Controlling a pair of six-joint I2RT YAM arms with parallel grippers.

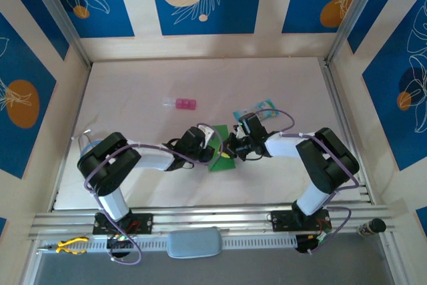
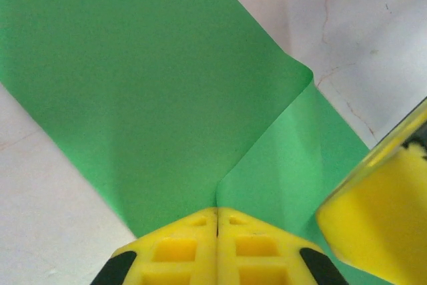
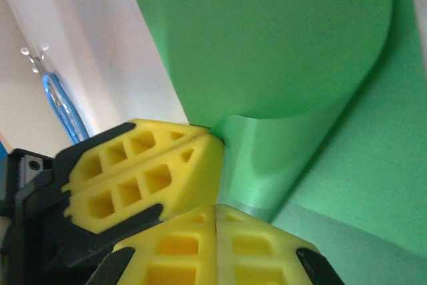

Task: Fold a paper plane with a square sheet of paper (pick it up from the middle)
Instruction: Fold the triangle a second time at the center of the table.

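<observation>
The square sheet of paper [image 1: 219, 158] is bright green and lies mid-table, partly folded, with one flap [image 3: 267, 38] curling up. My left gripper [image 2: 217, 217] is shut on the sheet's left side, where a crease [image 2: 263, 135] runs into its closed tips. My right gripper [image 3: 216, 210] is also shut, with its tips at the paper's edge beside the curled fold [image 3: 257, 165]. Whether paper lies between them I cannot tell. The two grippers nearly touch: the left one's fingers [image 3: 150, 165] show in the right wrist view, and a right finger [image 2: 380, 225] shows in the left wrist view. From above they meet over the paper, the left gripper [image 1: 212, 146] and the right gripper [image 1: 229, 150].
A small pink block [image 1: 180, 103] lies behind the left arm. A pale blue printed packet [image 1: 257, 110] sits just behind the right wrist. The white table [image 1: 133, 91] is walled at the back and both sides, with metal rails [image 1: 200, 221] along the near edge.
</observation>
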